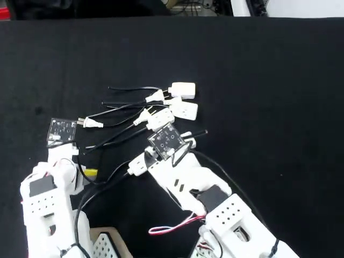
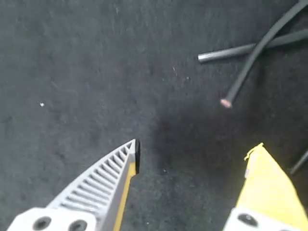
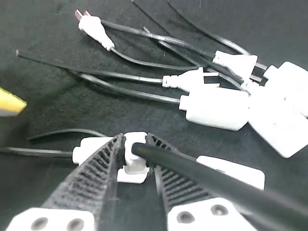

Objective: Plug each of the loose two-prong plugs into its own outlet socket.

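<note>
My right gripper (image 3: 134,140) is shut on a white two-prong plug (image 3: 132,161) above the black table, its black cable trailing away. In the high view this plug (image 1: 138,165) is just in front of the right arm. Three more white plugs (image 3: 95,29) (image 3: 190,79) (image 3: 234,61) lie beyond it with cables crossing. White outlet blocks (image 3: 216,107) (image 3: 276,127) (image 3: 233,172) sit close by; in the high view they form a cluster (image 1: 184,109). My left gripper (image 2: 195,154) is open over bare cloth, with its yellow finger (image 1: 90,173) beside the left arm.
Loose black cable ends (image 2: 224,102) lie beyond the left gripper. The thick black cable (image 3: 216,183) of the plug in the right gripper crosses in front of its fingers. A red and white wire (image 1: 172,226) hangs at the right arm's base. The table's far edge is bare black cloth.
</note>
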You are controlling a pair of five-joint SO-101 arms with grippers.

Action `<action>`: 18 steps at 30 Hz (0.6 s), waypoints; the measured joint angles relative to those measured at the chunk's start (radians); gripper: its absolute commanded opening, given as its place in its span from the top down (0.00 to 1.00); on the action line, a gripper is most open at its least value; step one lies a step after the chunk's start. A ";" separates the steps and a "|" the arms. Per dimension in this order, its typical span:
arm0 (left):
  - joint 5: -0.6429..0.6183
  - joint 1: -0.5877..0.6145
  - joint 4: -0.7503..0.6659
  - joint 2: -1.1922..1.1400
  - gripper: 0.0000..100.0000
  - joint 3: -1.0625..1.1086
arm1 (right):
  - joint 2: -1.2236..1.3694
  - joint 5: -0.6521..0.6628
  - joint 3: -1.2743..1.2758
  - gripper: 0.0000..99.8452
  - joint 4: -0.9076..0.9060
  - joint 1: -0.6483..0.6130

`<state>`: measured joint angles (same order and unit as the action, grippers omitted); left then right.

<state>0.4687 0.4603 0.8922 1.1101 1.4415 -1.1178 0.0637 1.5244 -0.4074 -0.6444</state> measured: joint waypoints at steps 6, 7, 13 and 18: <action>0.000 0.000 -0.002 0.189 0.65 0.106 | 0.000 -0.003 0.018 0.99 0.000 0.000; 0.000 0.000 0.005 0.229 0.65 0.120 | 0.000 -0.006 0.021 0.99 0.000 0.000; 0.000 0.000 0.158 0.503 0.65 0.183 | 0.000 -0.020 0.023 0.99 0.000 0.000; 0.000 0.002 0.267 0.697 0.65 0.222 | 0.000 -0.052 0.048 0.99 0.037 0.000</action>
<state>0.4687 0.4618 1.1592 1.8067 1.6640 -1.1178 0.0115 1.5719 -0.3705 -0.6444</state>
